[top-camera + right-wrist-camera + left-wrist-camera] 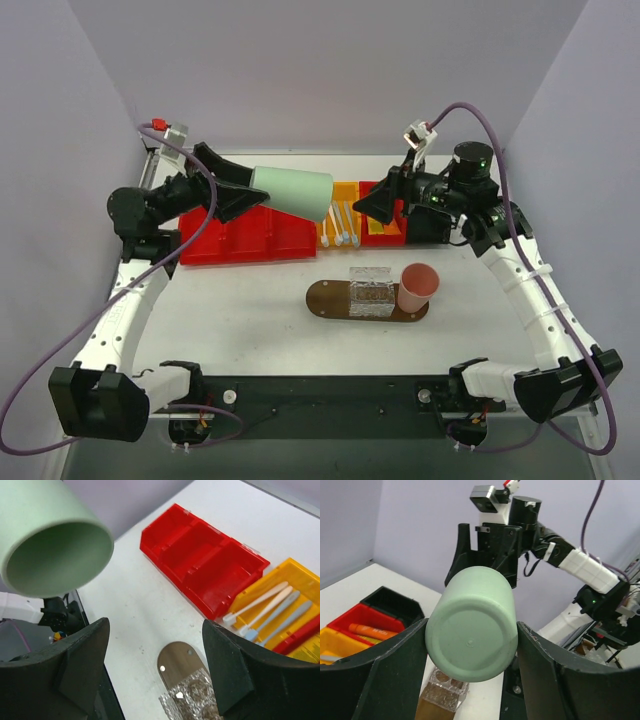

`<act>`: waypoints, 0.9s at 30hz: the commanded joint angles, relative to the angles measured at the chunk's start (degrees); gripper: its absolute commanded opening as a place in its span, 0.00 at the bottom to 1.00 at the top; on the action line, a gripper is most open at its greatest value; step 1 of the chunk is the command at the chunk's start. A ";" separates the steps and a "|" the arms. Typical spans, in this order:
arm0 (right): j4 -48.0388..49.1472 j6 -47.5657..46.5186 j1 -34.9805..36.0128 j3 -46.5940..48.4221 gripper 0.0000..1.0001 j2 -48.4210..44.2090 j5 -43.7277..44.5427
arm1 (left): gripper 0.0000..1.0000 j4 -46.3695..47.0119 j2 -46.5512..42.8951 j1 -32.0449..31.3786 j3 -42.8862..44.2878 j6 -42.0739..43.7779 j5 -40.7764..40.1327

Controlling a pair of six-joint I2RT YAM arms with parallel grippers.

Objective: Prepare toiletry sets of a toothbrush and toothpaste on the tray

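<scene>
My left gripper [255, 192] is shut on the base of a pale green cup [295, 193] and holds it on its side above the red bins, mouth to the right. In the left wrist view the cup's base [470, 625] fills the gap between the fingers. My right gripper [372, 198] is open and empty, facing the cup's mouth [55, 545]. White toothbrushes [340, 226] [265, 605] lie in a yellow bin. An orange toothpaste tube [370, 630] lies in a red bin. The dark brown tray [325, 298] [177, 662] carries a clear holder [371, 293] and a pink cup [417, 287].
A row of red bins [235, 238] [200, 560] stands at the back left. The yellow bin [343, 195] and a black bin [395, 607] stand to their right. The right arm [580, 570] reaches over the back right. Grey walls close the table on three sides.
</scene>
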 commanded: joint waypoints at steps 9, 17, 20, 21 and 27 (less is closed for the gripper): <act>23.24 14.93 1.75 -2.34 0.68 0.58 -10.86 | 0.00 24.41 3.37 -5.71 -3.16 -16.12 -6.12; 24.38 15.81 4.66 -1.82 0.67 3.22 -9.89 | 0.00 25.55 3.37 -6.41 -4.65 -16.30 -6.74; 26.58 18.00 5.88 -1.64 0.61 4.89 -10.16 | 0.00 25.82 2.93 -6.59 -5.27 -16.12 -7.18; 27.45 18.61 6.58 -1.47 0.57 5.76 -10.33 | 0.00 25.90 2.67 -6.59 -5.71 -16.12 -7.27; 27.73 19.24 8.35 -0.67 0.04 7.62 -11.56 | 0.00 26.96 2.31 -6.59 -6.94 -16.56 -8.41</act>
